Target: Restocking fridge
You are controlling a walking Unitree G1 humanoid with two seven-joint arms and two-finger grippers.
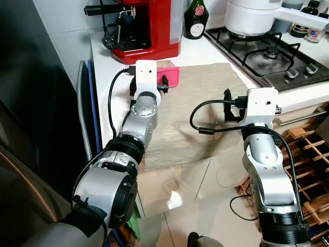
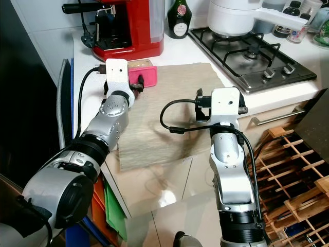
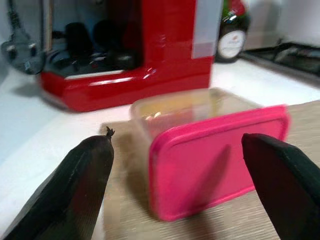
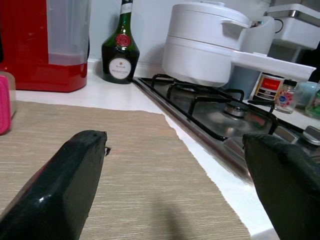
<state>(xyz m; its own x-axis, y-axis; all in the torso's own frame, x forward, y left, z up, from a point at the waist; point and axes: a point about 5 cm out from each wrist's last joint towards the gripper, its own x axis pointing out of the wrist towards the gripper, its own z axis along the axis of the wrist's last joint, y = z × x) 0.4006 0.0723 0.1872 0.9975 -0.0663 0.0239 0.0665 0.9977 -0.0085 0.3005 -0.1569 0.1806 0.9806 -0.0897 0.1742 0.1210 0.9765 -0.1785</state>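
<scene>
Restocking stands at its opening stage, in my judgement: nothing has been lifted and nothing has gone into the fridge. The item to be stocked, a clear tub (image 1: pixel 168 72) with a pink lid, lies tipped on its side at the far edge of the beige mat (image 1: pixel 205 113), upper centre of the left eye view, just in front of the red coffee machine (image 1: pixel 149 28). In the left wrist view the lid faces the camera and food of some kind shows through the clear wall, too blurred to identify. My left claw (image 3: pixel 175 175) is extended to the tub with its fingers (image 3: pixel 75 185) spread wide, one left of the lid and one in front of its right part; I judge them close but not touching it, so no grasp is made. My right claw (image 4: pixel 175 180) hangs above the near right part of the mat, fingers likewise apart and empty, with the hob (image 1: pixel 267 51) and white pot (image 1: pixel 252 15) beyond it and a green bottle (image 1: pixel 196 18) at the back of the surface. A dark panel (image 1: pixel 31 103) fills the left edge of the eye views; I take it for the fridge side but cannot confirm. Outstanding: close on the tub, lift it, turn to the fridge, open it and place the tub inside.
</scene>
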